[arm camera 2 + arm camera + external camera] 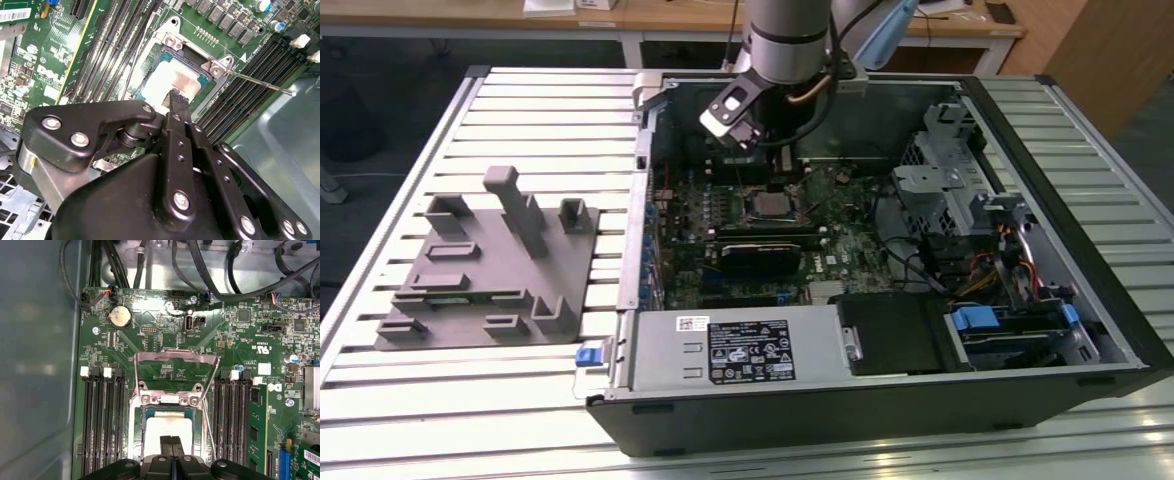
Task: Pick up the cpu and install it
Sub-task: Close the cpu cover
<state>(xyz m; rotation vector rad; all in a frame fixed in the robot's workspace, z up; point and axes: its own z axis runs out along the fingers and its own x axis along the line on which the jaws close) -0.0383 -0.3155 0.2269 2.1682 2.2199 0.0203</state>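
Second wrist view, pale silvery square cpu (161,82) in socket (172,42), hand (176,96) pinched closed, empty.

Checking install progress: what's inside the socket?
The cpu lies inside the socket, pale top up, with the load frame flipped open. The gripper, fingers together, covers part of it. The contacts beneath the cpu are hidden.

Black tool (175,96) pinched closed, over cpu (162,82) lying in socket (220,65)
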